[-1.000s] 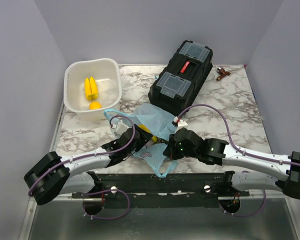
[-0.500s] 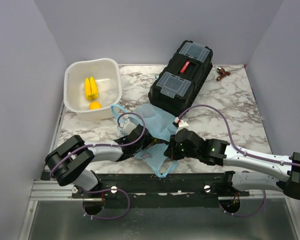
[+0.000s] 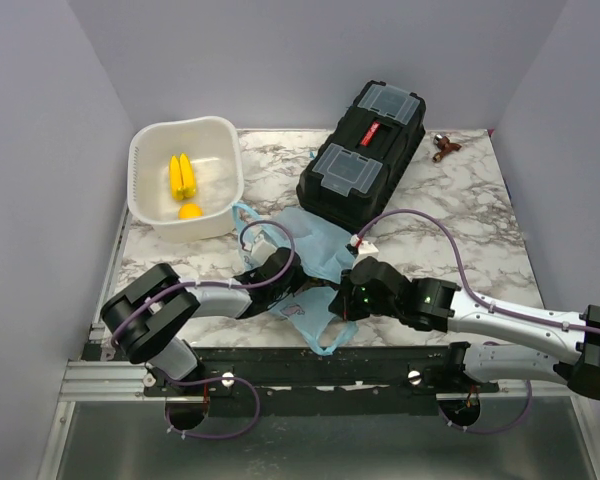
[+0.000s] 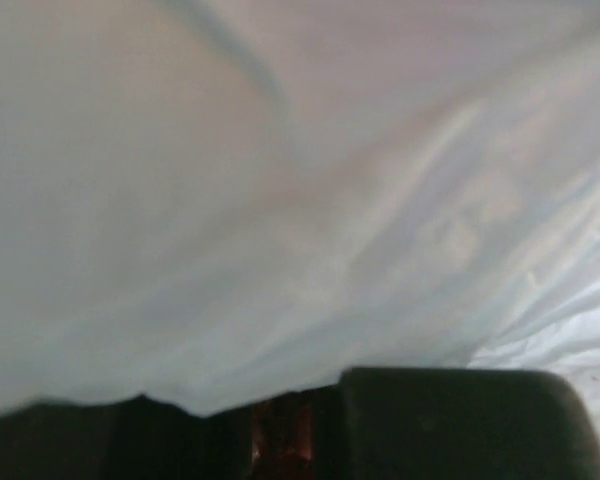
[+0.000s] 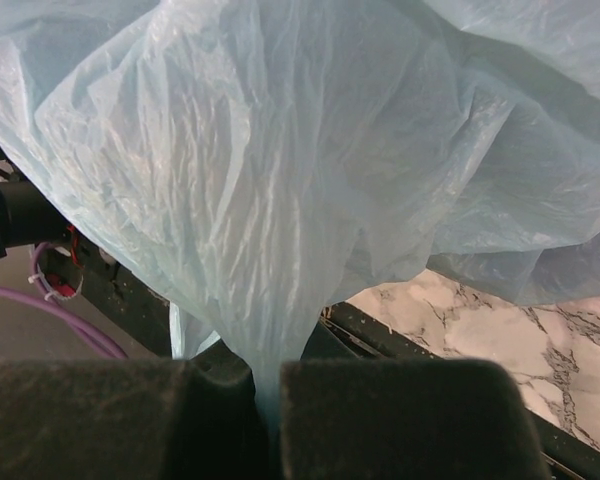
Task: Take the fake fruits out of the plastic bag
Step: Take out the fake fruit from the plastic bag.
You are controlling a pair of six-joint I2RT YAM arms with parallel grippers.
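Right now the light-blue plastic bag (image 3: 310, 250) lies crumpled on the marble table (image 3: 460, 250), just in front of the black toolbox (image 3: 362, 150) and between my two arms. My right gripper (image 5: 267, 390) is clamped on a gathered fold of its film. My left gripper (image 3: 292, 282) is tucked under the bag, and its camera shows only film and two dark fingers (image 4: 460, 425), so I cannot tell its grip. A round orange-yellow fruit (image 3: 190, 211) sits in the white tub (image 3: 186, 121) beside two yellow ridged sticks (image 3: 181, 177).

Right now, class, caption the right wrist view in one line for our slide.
Right gripper shut on a gathered fold of the light-blue plastic bag, marble table visible at lower right.
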